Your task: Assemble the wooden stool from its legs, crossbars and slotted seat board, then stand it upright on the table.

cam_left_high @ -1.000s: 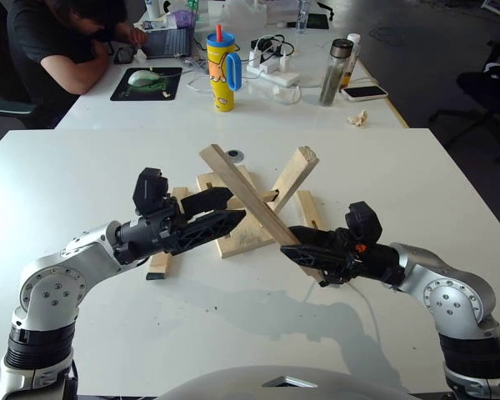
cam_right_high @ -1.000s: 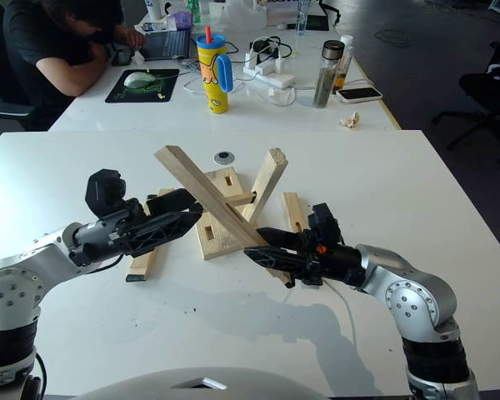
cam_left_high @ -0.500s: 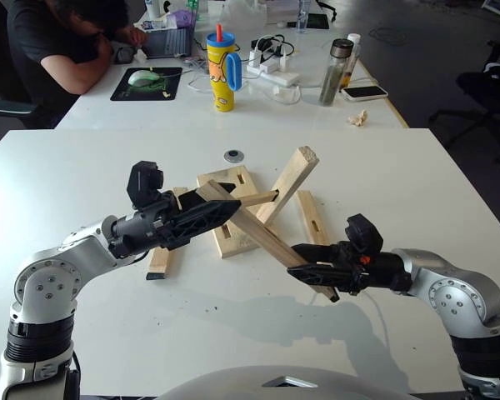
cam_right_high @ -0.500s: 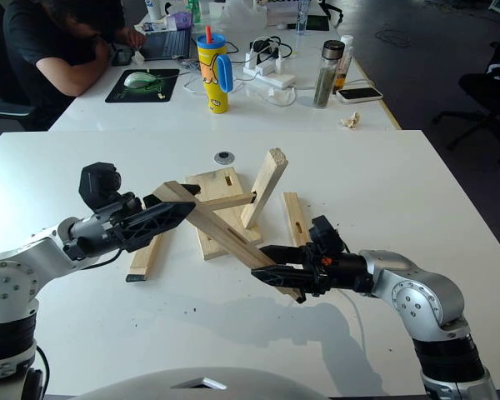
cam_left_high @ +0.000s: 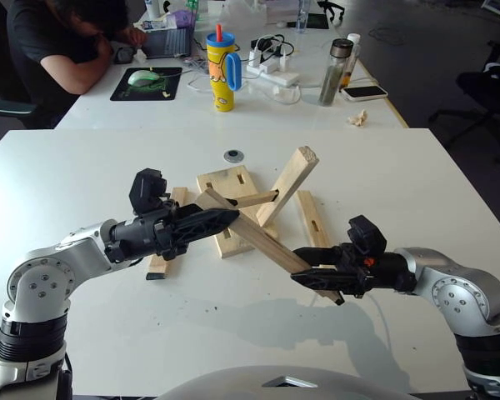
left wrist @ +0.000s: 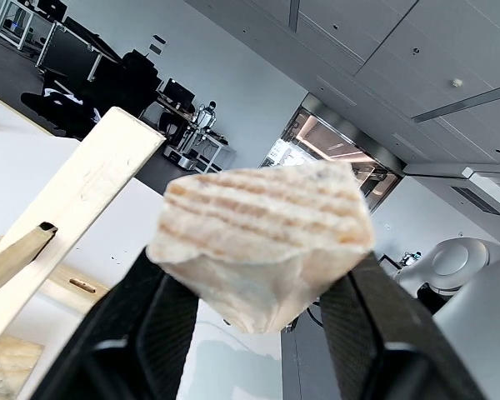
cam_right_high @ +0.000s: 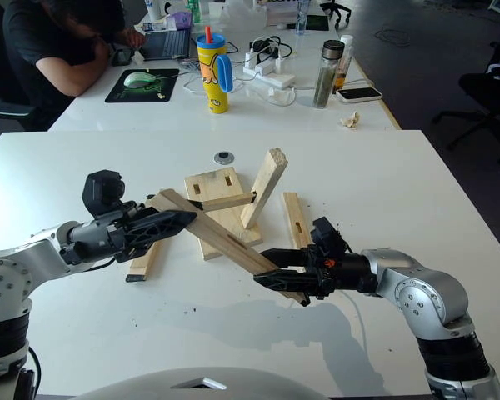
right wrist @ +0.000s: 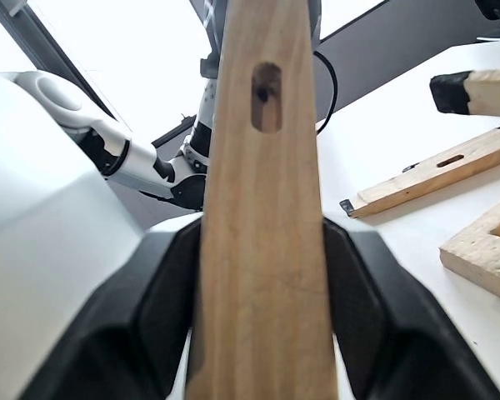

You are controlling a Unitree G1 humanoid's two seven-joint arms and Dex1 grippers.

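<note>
A long wooden leg (cam_left_high: 262,243) hangs slanted above the table, held at both ends. My left gripper (cam_left_high: 221,218) is shut on its upper end (left wrist: 262,233); my right gripper (cam_left_high: 304,273) is shut on its lower part (right wrist: 262,208), where a slot shows. Behind lies the slotted seat board (cam_left_high: 225,179). A second leg (cam_left_high: 287,185) leans on the board with a thin crossbar (cam_left_high: 257,199) stuck in its side. Two more slotted pieces lie flat: one (cam_left_high: 315,225) to the right, one (cam_left_high: 161,260) partly under my left gripper.
A small round grey disc (cam_left_high: 232,155) lies behind the board. The white table (cam_left_high: 417,192) has free room at the front and on both sides. The far table holds a yellow cup (cam_left_high: 222,71), a bottle (cam_left_high: 336,71) and cables.
The leg's upper end has dropped from high above the board to lower but still well above it, and my left gripper has closed on that end. My right gripper shifted slightly right with the lower end.
</note>
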